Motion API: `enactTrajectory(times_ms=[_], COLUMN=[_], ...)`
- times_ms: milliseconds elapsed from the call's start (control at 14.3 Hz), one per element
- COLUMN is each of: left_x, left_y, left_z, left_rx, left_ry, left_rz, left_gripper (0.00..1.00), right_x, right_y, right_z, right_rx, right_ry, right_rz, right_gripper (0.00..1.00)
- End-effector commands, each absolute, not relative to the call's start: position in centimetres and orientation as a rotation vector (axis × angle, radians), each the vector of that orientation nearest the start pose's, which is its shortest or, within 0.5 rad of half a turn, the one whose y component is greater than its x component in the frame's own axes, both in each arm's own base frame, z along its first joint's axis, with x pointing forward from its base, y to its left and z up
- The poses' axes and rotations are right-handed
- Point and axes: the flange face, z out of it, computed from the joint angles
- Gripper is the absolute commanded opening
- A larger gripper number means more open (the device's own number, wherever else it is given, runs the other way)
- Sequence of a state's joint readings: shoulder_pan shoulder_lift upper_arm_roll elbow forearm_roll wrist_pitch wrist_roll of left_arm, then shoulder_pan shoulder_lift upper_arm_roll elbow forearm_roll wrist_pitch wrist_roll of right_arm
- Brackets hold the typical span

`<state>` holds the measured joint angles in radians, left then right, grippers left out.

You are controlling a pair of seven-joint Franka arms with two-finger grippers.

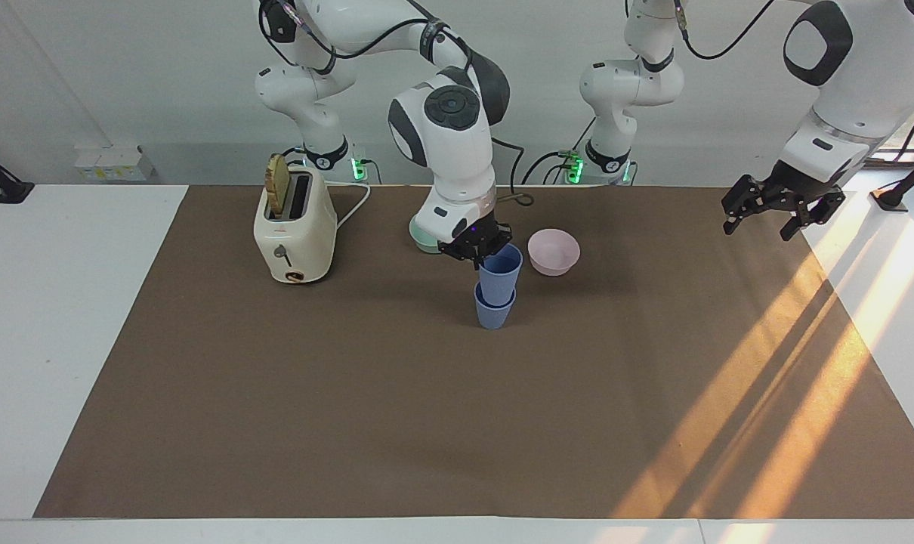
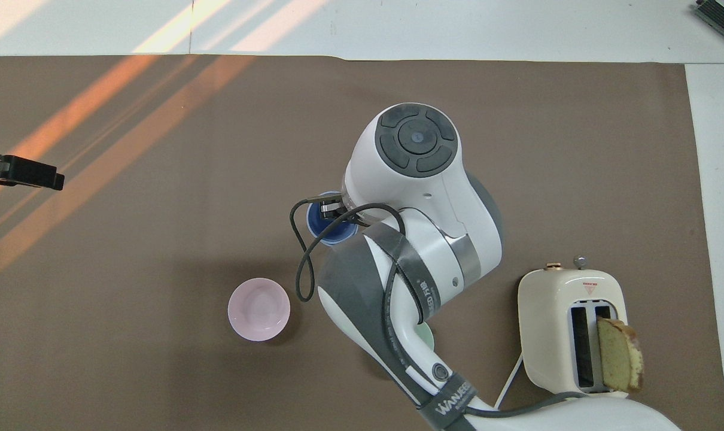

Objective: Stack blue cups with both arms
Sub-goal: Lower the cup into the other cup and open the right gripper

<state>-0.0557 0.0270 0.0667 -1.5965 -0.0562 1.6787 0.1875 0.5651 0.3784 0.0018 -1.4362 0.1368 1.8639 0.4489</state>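
Facing view: right gripper [image 1: 478,255] pinching upper blue cup [image 1: 500,276] by its rim, seated tilted in lower blue cup [image 1: 494,310], matte periwinkle, between bowls and table's middle. Left gripper [image 1: 773,211] spread, waiting. Overhead view: "WANJEE…" readable on arm strap [image 2: 455,400].

upper cup [image 1: 500,273]: matte periwinkle blue, plain, centre of the facing view
lower cup [image 1: 494,313]: the same periwinkle blue, no pattern
pink bowl [image 1: 553,251]: pale pink, plain
green bowl [image 1: 424,240]: mint green, mostly hidden by the arm
toaster [image 1: 294,229]: cream body, dark slots, small brass-coloured knob
bread slice [image 2: 619,354]: yellow-green crumb, brown crust
table mat [image 1: 351,408]: flat brown, crossed by orange stripes of sunlight at the frame's right
table [image 1: 64,302]: white
right arm [image 1: 457,151]: white shell, dark grey caps
right gripper [image 1: 475,250]: black
left gripper [image 1: 782,205]: black
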Motion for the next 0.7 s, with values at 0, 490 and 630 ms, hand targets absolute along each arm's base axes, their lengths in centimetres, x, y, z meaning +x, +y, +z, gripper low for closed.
enactTrajectory(times_ms=[0,490,630], left_x=[56.8,56.8,56.8], left_y=[0.0,0.0,0.0], left_z=[61.2,61.2,61.3], left_rx=[-3.161,-3.161,-3.16], left_ry=[0.259,0.261,0.263], left_rz=[-0.083,-0.085,-0.088], left_gripper=[1.0,1.0,1.0], right_x=[57.0,58.1,59.0], right_y=[36.6,32.1,26.3], right_z=[48.5,52.2,55.2], right_rx=[-2.988,-3.03,-3.027], right_ry=[-0.097,-0.037,0.025], right_rz=[-0.002,-0.048,-0.04], right_gripper=[0.99,1.0,1.0])
